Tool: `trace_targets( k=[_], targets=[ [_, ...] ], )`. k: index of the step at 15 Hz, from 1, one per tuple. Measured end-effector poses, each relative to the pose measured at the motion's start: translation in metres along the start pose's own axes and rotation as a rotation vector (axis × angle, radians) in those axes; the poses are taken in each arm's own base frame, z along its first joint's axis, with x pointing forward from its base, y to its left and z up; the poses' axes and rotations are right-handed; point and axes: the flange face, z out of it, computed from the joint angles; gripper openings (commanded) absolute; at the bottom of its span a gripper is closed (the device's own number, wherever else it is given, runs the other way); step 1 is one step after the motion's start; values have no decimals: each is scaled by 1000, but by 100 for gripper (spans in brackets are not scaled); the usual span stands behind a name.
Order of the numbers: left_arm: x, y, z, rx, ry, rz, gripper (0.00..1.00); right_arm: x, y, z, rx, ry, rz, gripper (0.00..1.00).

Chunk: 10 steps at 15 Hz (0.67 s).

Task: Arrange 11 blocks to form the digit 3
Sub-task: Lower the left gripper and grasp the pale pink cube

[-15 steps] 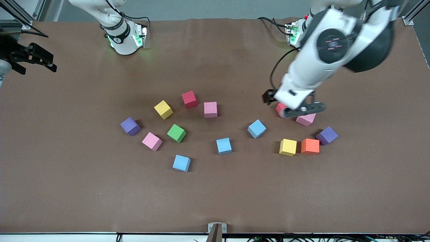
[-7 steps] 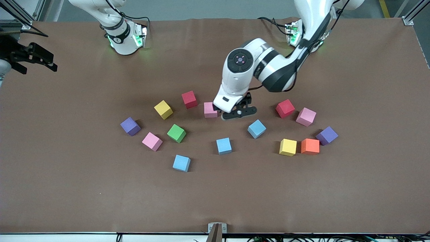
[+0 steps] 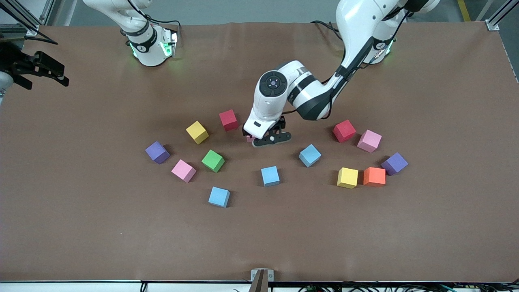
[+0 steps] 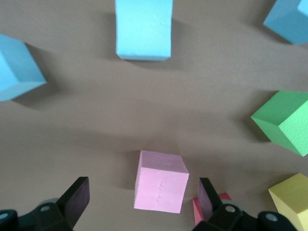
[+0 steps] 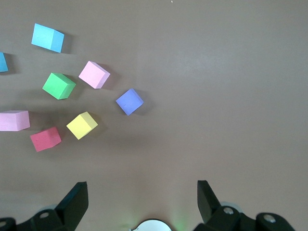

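No readable labels or writing on anything. Left gripper (image 3: 267, 138) is low over a pink cube (image 4: 160, 181) mid-table, fingers (image 4: 77, 199) wide apart, one on each side of the cube with gaps both sides; holding nothing. A red cube (image 3: 228, 120) and a yellow cube (image 3: 197, 132) sit just beside it toward the right arm's end. The other cubes lie scattered, no digit formed; green cube (image 3: 213, 160) and three light blue cubes (image 3: 270, 176) lie nearer the front camera. Right gripper (image 5: 139, 202) waits at the table's edge, fingers spread, empty.
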Motion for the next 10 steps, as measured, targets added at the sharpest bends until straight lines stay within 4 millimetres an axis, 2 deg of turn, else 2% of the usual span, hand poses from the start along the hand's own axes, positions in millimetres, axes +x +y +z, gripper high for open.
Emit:
trace_targets(
  k=[5, 8, 9, 10],
  targets=[
    [-30, 13, 46, 31, -29, 54, 100, 1, 4, -4, -19, 11, 4, 100],
    [-41, 14, 75, 64, -26, 93, 100, 8, 8, 7, -20, -10, 10, 100],
    [-43, 13, 83, 70, -28, 101, 97, 13, 10, 13, -23, -19, 12, 100],
    [-44, 14, 89, 65, -25, 107, 90, 20, 13, 19, -30, -21, 16, 100]
  ],
)
